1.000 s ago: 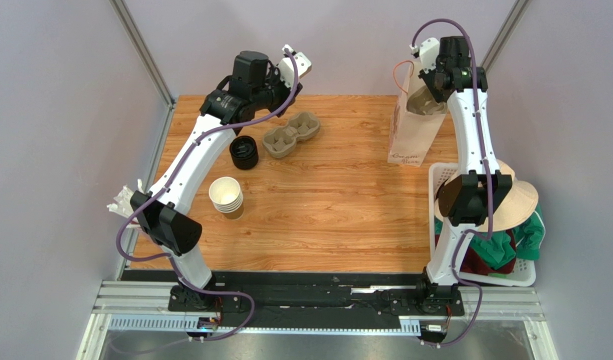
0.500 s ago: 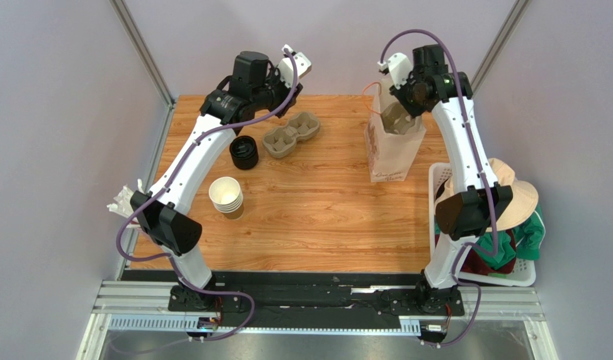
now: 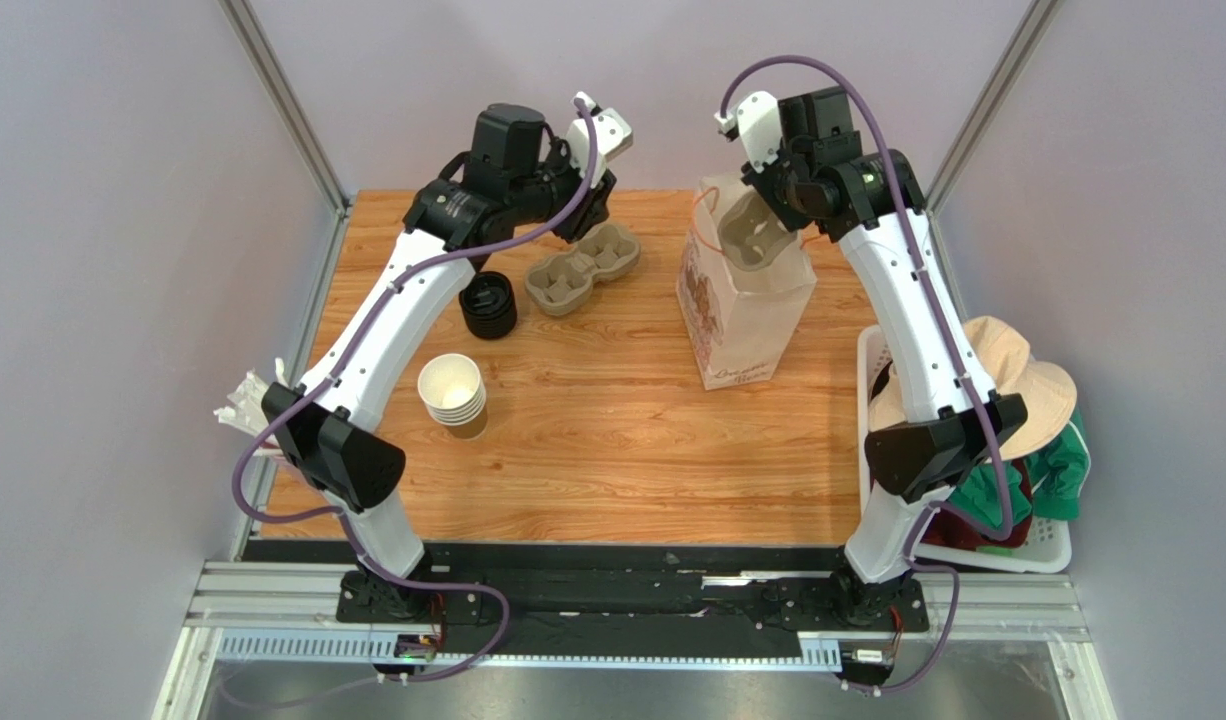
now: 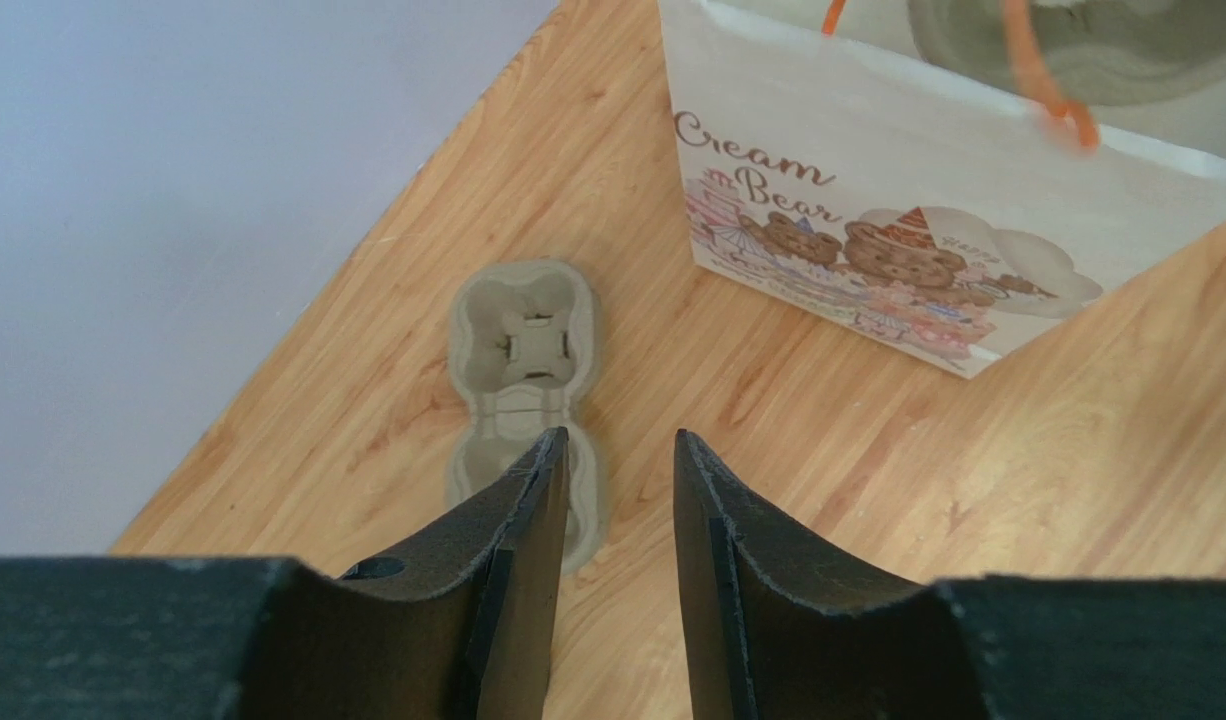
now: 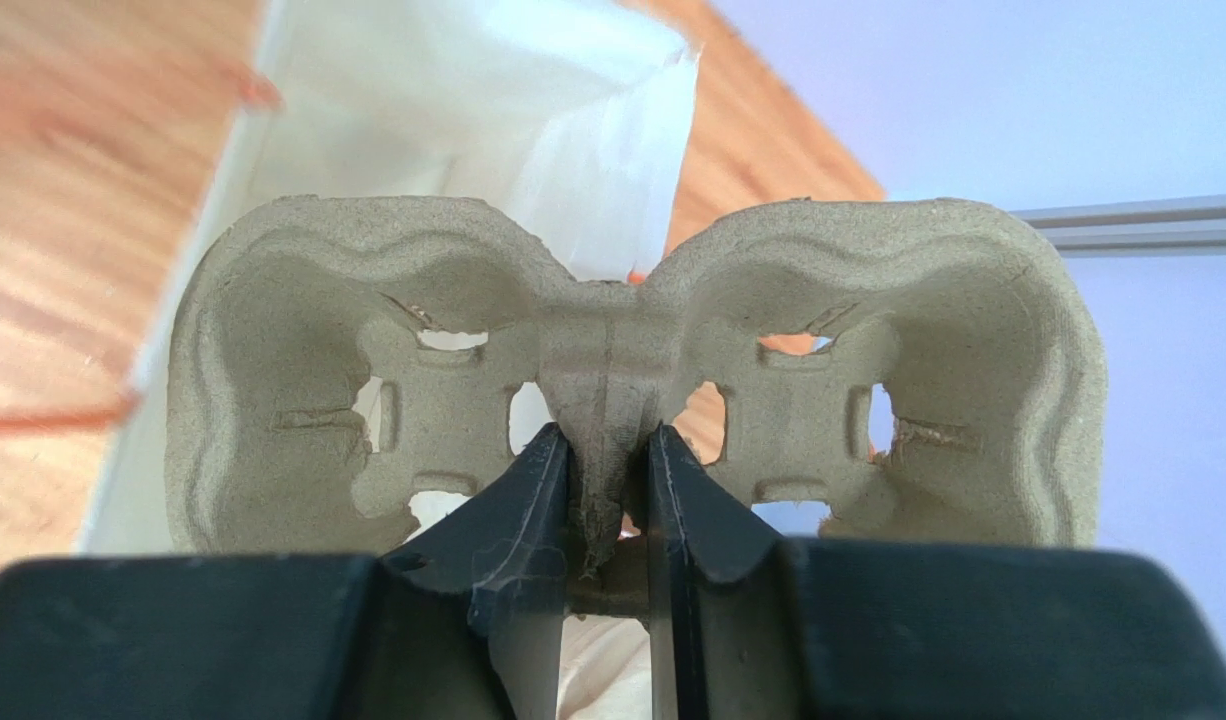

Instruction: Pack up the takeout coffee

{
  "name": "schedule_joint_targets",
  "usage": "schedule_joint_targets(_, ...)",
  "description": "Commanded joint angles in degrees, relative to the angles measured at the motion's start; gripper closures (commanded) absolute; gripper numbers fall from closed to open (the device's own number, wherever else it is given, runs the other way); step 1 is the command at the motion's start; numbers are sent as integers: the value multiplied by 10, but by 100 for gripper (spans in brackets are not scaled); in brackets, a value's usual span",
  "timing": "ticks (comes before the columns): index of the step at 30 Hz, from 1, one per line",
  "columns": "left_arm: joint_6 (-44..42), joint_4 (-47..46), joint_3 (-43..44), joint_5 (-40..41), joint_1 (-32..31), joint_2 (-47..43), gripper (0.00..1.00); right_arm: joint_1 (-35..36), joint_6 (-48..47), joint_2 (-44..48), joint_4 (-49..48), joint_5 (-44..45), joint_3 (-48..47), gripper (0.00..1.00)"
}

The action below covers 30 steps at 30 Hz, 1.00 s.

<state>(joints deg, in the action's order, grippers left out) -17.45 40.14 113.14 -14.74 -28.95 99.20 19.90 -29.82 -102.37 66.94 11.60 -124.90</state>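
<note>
No lidded coffee cup shows in any view. My right gripper (image 3: pixel 766 207) is shut on the centre ridge of a grey pulp cup carrier (image 3: pixel 750 234), held in the open top of a white printed paper bag (image 3: pixel 742 327) at the back middle-right of the table. In the right wrist view the gripper (image 5: pixel 607 450) pinches the carrier (image 5: pixel 634 353) over the bag's opening (image 5: pixel 469 120). My left gripper (image 3: pixel 586 207) hovers above a second pulp carrier (image 3: pixel 582 270) lying on the table. In the left wrist view its jaws (image 4: pixel 616 450) stand slightly apart and empty over that carrier (image 4: pixel 523 353), with the bag (image 4: pixel 875 225) beyond.
A stack of black lids (image 3: pixel 489 305) and a stack of lidless white-and-brown cups (image 3: pixel 454 393) stand on the left of the wooden table (image 3: pixel 634 450). A white basket (image 3: pixel 1025 552) with clothes and a tan hat sits at the right edge.
My right arm has swung left with the carrier, and the paper bag has moved left with it towards the table's middle. The left arm has hardly moved.
</note>
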Motion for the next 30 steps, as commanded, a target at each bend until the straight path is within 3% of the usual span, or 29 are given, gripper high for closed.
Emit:
schedule_joint_targets(1, 40, 9, 47, -63, -3, -16, 59, 23, -1, 36, -29, 53, -53, 76)
schedule_joint_targets(7, 113, 12, 87, -106, -6, -5, 58, 58, -10, 66, -65, 83, -58, 76)
schedule_joint_targets(15, 145, 1, 103, -73, -44, 28, 59, 58, -7, 137, -134, 94, -55, 76)
schedule_joint_targets(30, 247, -5, 124, -142, -50, 95, 59, 58, -8, 265, -207, 131, 101, 75)
